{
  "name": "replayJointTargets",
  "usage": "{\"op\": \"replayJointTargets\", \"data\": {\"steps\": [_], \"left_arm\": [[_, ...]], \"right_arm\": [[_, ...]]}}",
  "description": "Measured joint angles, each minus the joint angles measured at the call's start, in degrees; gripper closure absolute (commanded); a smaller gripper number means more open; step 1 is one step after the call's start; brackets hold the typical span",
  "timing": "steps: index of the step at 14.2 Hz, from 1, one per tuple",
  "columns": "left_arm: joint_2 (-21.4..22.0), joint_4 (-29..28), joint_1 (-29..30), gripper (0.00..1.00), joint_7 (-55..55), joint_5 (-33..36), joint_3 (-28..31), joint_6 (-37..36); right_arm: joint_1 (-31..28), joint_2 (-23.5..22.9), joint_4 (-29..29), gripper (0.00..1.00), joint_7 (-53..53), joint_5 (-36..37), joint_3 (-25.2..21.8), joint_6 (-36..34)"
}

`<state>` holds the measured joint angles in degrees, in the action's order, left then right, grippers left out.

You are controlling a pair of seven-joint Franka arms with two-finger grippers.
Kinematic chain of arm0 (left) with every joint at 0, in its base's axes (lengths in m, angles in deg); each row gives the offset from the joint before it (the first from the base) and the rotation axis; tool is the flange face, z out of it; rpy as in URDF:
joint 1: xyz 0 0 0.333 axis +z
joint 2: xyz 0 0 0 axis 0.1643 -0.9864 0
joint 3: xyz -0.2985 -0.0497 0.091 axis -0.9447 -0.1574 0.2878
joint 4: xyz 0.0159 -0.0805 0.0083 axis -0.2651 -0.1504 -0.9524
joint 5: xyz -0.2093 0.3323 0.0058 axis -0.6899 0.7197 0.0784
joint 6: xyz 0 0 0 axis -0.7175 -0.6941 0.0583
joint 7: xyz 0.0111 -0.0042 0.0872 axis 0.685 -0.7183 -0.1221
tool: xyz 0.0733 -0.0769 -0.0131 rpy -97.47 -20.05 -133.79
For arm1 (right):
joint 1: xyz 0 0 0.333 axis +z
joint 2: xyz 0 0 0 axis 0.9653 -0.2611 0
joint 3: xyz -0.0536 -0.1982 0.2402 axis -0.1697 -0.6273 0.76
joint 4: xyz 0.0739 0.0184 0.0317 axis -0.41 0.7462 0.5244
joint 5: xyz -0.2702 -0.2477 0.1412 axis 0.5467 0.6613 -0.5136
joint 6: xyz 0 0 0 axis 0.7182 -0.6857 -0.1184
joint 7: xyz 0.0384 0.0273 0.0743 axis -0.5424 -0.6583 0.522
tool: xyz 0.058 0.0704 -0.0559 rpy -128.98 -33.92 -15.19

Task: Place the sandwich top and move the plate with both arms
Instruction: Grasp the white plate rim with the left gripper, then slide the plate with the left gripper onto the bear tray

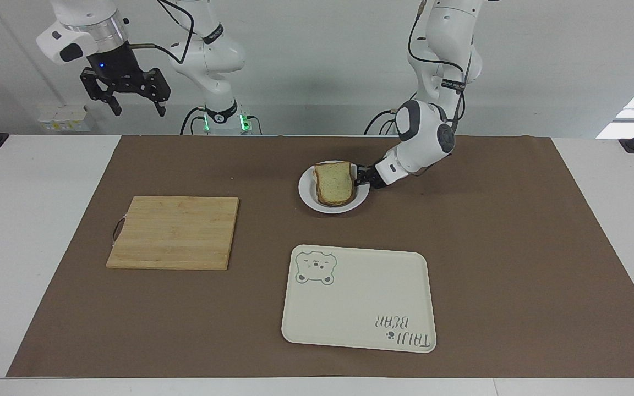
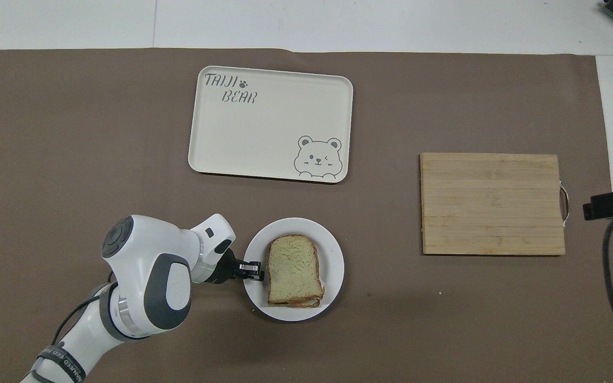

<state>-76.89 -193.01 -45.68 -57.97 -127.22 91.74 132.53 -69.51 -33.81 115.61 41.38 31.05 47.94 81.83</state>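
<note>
The sandwich top (image 1: 334, 184) (image 2: 293, 268), a pale speckled slice with a brown crust, lies on the stacked sandwich on the small white plate (image 1: 307, 196) (image 2: 333, 254). The plate sits on the brown mat, close to the robots. My left gripper (image 1: 359, 180) (image 2: 256, 270) reaches in low from the left arm's end and is shut on the plate's rim, just beside the bread. My right gripper (image 1: 137, 109) hangs open and empty, high over the right arm's end of the table, where that arm waits.
A cream tray with a bear drawing (image 1: 358, 300) (image 2: 269, 122) lies farther from the robots than the plate. A wooden cutting board (image 1: 174, 232) (image 2: 493, 203) with a metal handle sits toward the right arm's end of the mat.
</note>
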Motion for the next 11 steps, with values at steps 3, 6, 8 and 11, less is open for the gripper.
{"op": "replayJointTargets", "data": {"steps": [3,6,8,11], "left_arm": [[-0.2,0.8,4.0,1.00,4.5,-1.9,0.1,-4.8],[-1.3,4.2,9.4,1.00,6.0,-1.9,0.3,-12.0],[-3.0,8.1,12.5,1.00,6.3,-1.9,0.4,-16.2],[-6.0,14.1,15.2,1.00,6.3,-2.0,0.4,-20.2]], "right_arm": [[-0.1,0.0,0.5,0.00,0.3,-0.1,-0.2,0.9],[-0.5,0.1,0.6,0.00,2.6,-0.1,-0.3,1.0],[-0.6,0.1,0.6,0.00,2.9,-0.1,-0.6,1.0],[-0.6,0.1,0.6,0.00,2.9,-0.1,-0.6,1.0]]}}
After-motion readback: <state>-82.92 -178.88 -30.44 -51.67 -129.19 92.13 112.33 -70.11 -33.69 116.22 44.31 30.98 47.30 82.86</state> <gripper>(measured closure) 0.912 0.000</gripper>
